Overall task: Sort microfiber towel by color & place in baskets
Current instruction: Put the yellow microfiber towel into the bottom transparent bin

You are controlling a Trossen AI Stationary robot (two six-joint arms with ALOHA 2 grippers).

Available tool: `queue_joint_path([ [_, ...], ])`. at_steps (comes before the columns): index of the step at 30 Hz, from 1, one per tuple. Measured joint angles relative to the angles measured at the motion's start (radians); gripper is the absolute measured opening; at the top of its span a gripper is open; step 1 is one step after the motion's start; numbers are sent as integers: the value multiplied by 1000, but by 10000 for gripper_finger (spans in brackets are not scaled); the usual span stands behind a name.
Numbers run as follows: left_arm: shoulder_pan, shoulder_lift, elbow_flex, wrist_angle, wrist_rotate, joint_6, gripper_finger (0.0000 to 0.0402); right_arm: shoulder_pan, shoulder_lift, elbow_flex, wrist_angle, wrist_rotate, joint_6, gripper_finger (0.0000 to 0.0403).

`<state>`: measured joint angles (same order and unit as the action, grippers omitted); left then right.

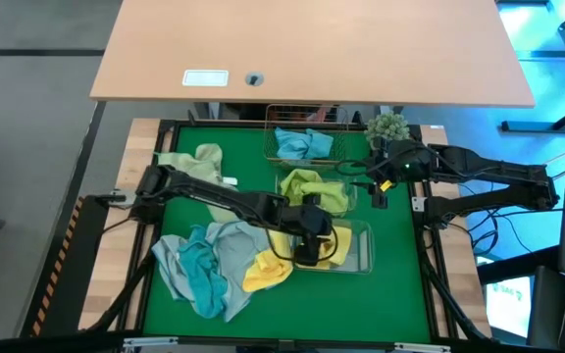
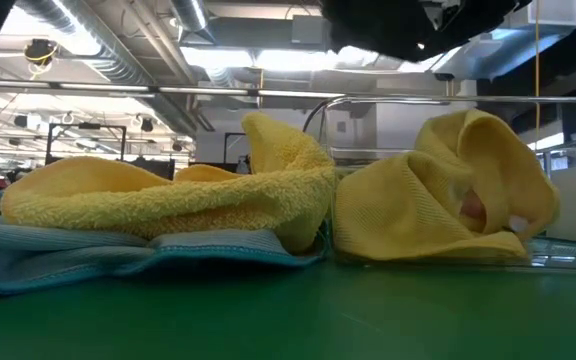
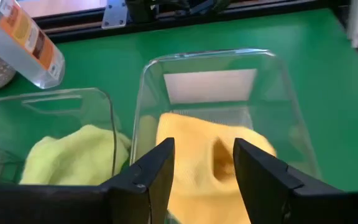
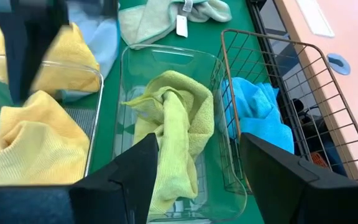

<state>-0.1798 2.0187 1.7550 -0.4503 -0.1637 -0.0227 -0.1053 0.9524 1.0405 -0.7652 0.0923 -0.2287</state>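
My left gripper (image 1: 308,241) (image 3: 204,171) is open over the near clear tub (image 1: 359,251) (image 3: 278,93). A yellow towel (image 3: 194,149) (image 2: 438,195) lies bunched in that tub, below the spread fingers. A second yellow towel (image 1: 268,271) (image 2: 168,200) rests on teal and grey-blue towels (image 1: 204,265) on the green mat. The middle clear tub (image 1: 349,196) (image 4: 129,68) holds a lime towel (image 1: 314,188) (image 4: 176,124). The copper wire basket (image 1: 336,126) (image 4: 272,74) holds a blue towel (image 1: 302,144) (image 4: 257,115). My right gripper (image 1: 381,186) (image 4: 197,180) waits open at the tubs' right.
A pale green towel with a white tag (image 1: 199,162) (image 4: 166,15) lies at the mat's far left. A small potted plant (image 1: 388,126) stands at the far right corner. A clear bottle (image 3: 27,40) shows beyond the tubs. The mat's near right part is bare.
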Motion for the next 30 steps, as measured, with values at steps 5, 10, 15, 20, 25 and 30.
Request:
queue_joint_path([
  [5, -29, -76, 0, -111, 0, -51, 157, 0, 0, 0, 0, 0, 0, 225],
  [10, -78, -138, 0, -235, 4, -160, 157, 0, 0, 0, -1, -1, 0, 225],
  [15, -142, -139, -1, -370, 7, -285, 157, 0, 0, 0, 0, -7, 0, 225],
  [20, -214, -115, -2, -464, 21, -413, 157, 0, 0, 0, 0, -7, 0, 225],
  [25, -278, -86, -2, -448, -3, -516, 157, 0, 0, 0, 0, -7, 0, 225],
  [30, -311, -26, -2, -458, -43, -613, 157, 0, 0, 0, 0, -8, 0, 225],
])
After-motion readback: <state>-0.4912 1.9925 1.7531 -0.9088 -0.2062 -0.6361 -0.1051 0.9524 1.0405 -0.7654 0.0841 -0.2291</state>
